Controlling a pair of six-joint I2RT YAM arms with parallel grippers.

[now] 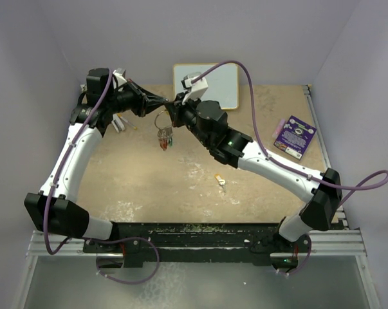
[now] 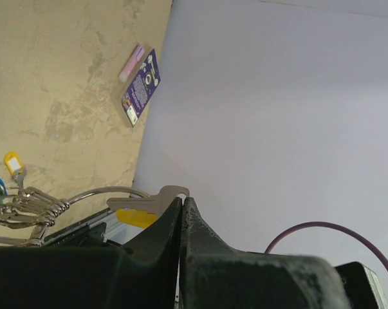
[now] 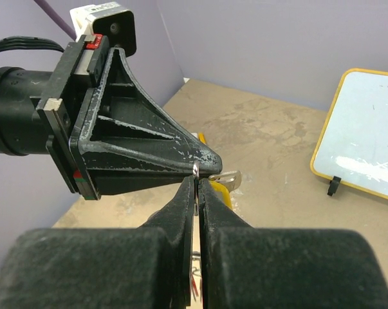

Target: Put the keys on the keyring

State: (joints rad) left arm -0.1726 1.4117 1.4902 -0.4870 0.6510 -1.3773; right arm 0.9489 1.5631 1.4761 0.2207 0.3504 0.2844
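1. Keyring (image 2: 110, 188) is up in the air over the far middle of the desk (image 1: 148, 187), with a bunch of keys (image 1: 165, 136) hanging from it.
2. Right jaws are fully closed on the keyring wire.
3. Left jaws are fully closed on the yellow-tagged key (image 2: 142, 209), at the ring.
4. Loose key (image 1: 219, 181) lies on the desk, well apart.

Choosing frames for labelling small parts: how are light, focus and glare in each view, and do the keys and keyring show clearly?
Top external: even soft light, faint shadows, but the hanging keys are tiny. Left wrist: the yellow-tagged key and keyring are crisp; the left gripper is a dark mass. Right wrist: the right gripper looms soft-edged; no strong glare on the whiteboard.
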